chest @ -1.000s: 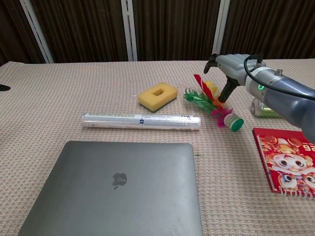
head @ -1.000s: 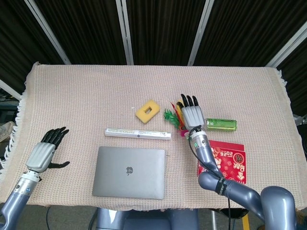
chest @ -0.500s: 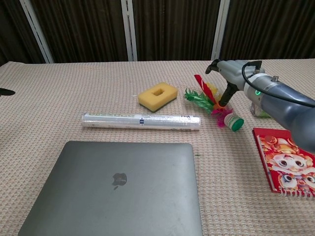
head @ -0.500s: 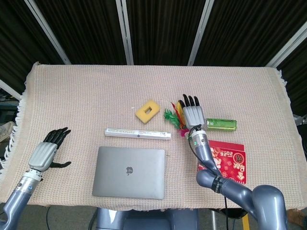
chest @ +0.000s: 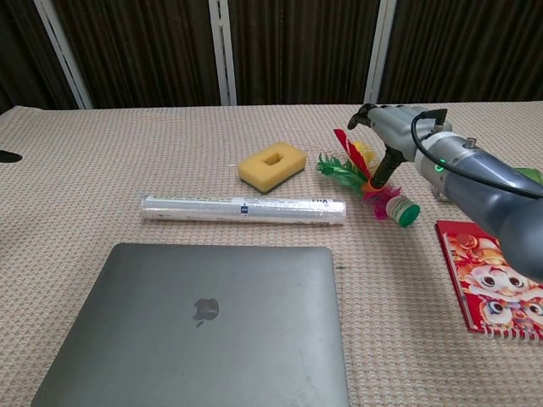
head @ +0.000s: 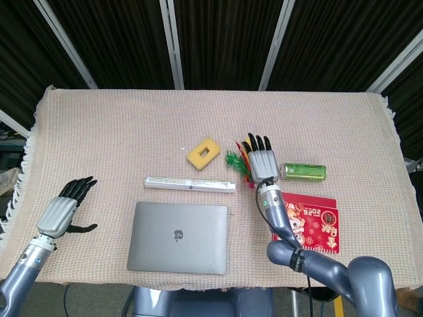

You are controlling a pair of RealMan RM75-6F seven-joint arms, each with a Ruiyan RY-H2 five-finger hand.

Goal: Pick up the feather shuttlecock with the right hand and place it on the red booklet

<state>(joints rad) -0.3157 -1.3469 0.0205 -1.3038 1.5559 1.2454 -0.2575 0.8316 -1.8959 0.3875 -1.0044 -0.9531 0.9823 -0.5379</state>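
The red booklet (chest: 496,284) shows cartoon figures and gold print, probably "2025", too small to be sure. The feather shuttlecock (chest: 373,188) lies on the cloth just left of it, beyond its far corner. The right hand (head: 262,161) hangs over the feathers, fingers spread, holding nothing. A green can (head: 305,172) lies behind the booklet; the laptop (head: 178,238) with a logo is to its left. The left hand (head: 61,211) is far left of it, empty, fingers apart.

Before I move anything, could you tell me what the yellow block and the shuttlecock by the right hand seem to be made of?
The yellow rectangular block with a slot looks like soft foam sponge: matte, rounded edges. The feather shuttlecock shows dyed green, red and yellow feathers above a glossy green base, probably plastic or rubber.
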